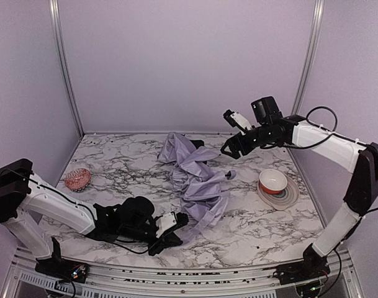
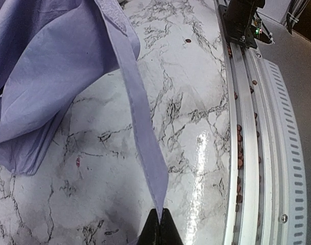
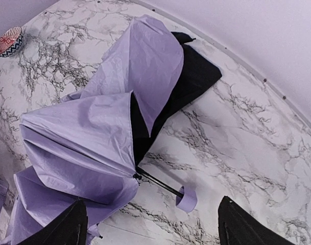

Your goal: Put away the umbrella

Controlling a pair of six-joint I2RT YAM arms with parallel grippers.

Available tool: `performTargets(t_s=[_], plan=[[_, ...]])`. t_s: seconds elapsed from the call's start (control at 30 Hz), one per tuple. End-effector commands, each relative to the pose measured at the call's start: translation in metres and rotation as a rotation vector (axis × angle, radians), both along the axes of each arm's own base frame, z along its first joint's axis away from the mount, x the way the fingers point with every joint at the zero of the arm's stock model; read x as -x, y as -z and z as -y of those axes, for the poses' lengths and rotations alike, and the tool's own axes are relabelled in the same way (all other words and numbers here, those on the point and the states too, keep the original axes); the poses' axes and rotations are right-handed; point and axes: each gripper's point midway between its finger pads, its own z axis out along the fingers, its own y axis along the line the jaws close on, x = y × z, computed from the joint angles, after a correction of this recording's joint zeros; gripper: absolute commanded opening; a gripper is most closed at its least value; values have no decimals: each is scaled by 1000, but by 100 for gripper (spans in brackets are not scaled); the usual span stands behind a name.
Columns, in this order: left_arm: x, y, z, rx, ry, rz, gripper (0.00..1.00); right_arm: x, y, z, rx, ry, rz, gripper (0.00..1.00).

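Down at the near edge of the table (image 1: 114, 169), my left gripper (image 2: 159, 223) is pinched tight on the umbrella's strap (image 2: 139, 109), which runs straight up to the fabric. Mid-table the umbrella (image 1: 198, 180) lies crumpled, lavender side up, with black lining showing. Farther back, my right gripper (image 3: 151, 204) hangs over it, fingers spread wide and holding nothing.

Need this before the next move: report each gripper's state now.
Left gripper: closed on the strap of the umbrella.
Right gripper: open, holding nothing.
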Motion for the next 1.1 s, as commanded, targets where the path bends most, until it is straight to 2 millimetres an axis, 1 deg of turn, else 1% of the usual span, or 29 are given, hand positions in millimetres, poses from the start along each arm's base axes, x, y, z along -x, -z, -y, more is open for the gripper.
performTargets(t_s=[0.0,0.03,0.07,0.1,0.13,0.17,0.23,0.27,0.37,0.47,0.53,0.63,0.73,0.83,0.9,0.93,1.0,1.03,1.07], plan=[[20,20,-31,-199,17,-10,0,2,-35,2,71,-100,159,86],[21,26,-37,-256,11,-1,0,1,-27,2,88,-115,148,87],[23,32,-45,-313,2,3,0,-2,-14,6,128,-105,131,87],[24,35,-49,-340,-5,2,0,-7,1,13,187,-80,112,87],[26,34,-50,-346,-9,-3,0,-13,21,26,278,-50,89,88],[28,32,-51,-341,-6,-5,0,-14,38,32,337,-52,59,88],[32,28,-49,-326,4,0,0,-17,66,40,426,-82,16,87],[32,27,-49,-320,5,2,0,-19,82,40,461,-111,0,86],[33,25,-49,-313,3,3,0,-26,103,24,466,-235,32,85],[34,25,-49,-313,-3,1,0,-32,111,5,480,-340,104,85],[35,24,-50,-307,-5,-1,0,-35,122,-5,499,-403,152,86],[36,21,-50,-298,-12,9,0,-32,152,-14,553,-479,146,85],[35,17,-51,-284,-19,15,0,-31,180,-18,572,-516,109,82],[36,16,-51,-276,-18,15,0,-33,195,-19,581,-524,95,78],[37,15,-51,-273,-16,14,0,-34,201,-21,573,-531,98,72],[36,15,-50,-271,-16,14,0,-34,203,-22,564,-535,100,65],[37,16,-50,-273,-16,13,0,-34,202,-24,551,-540,113,36],[37,15,-50,-272,-17,13,0,-33,200,-25,544,-544,121,26],[36,15,-50,-272,-20,15,0,-32,196,-27,536,-550,131,20]])
